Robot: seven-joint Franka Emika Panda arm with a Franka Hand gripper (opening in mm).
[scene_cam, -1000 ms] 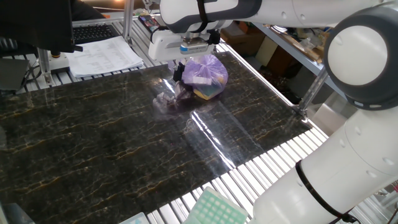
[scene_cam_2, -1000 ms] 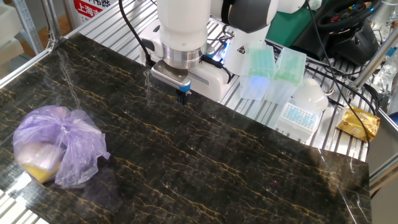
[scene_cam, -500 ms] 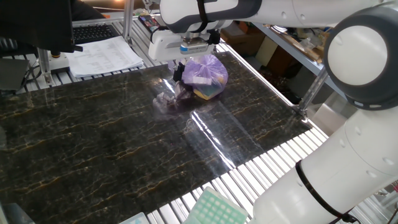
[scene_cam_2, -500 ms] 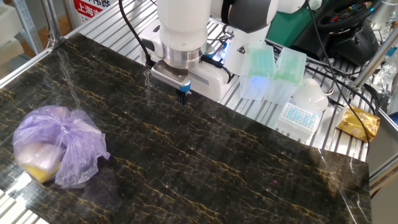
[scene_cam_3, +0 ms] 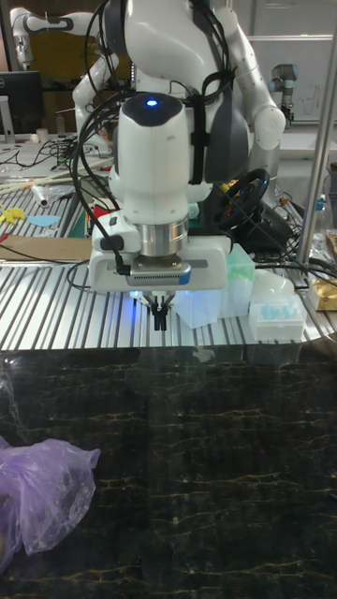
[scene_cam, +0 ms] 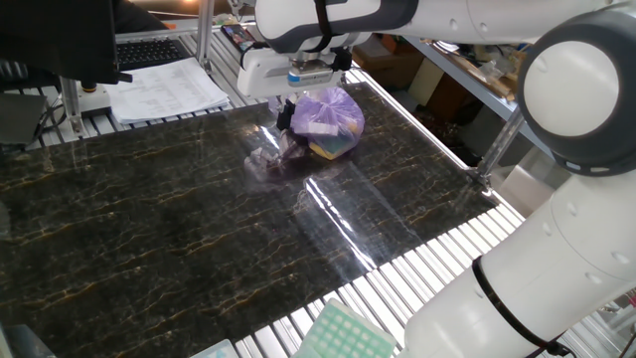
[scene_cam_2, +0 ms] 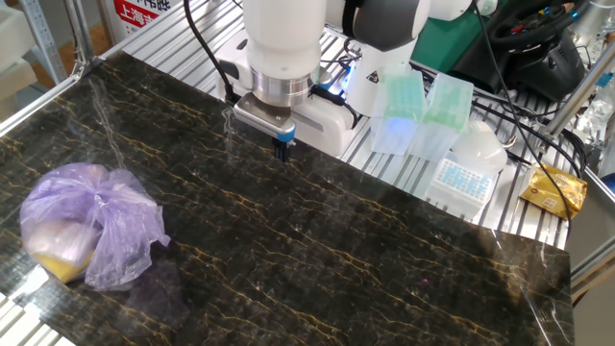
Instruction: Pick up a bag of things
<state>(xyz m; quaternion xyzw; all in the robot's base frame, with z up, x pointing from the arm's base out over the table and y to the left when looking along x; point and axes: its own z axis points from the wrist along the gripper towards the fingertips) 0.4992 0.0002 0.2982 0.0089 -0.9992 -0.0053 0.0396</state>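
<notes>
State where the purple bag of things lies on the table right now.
The purple bag lies on the dark marbled table at its edge, low on the left in the other fixed view, well apart from the hand.

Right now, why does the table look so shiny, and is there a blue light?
In one fixed view, a bright white streak of glare crosses the glossy dark table. In the other fixed view, blue light glows on the pale boxes beside the arm. In the tall fixed view, a blue lamp shines on the arm and blue glows around the pincer; the bag is cut off at the edge.
</notes>
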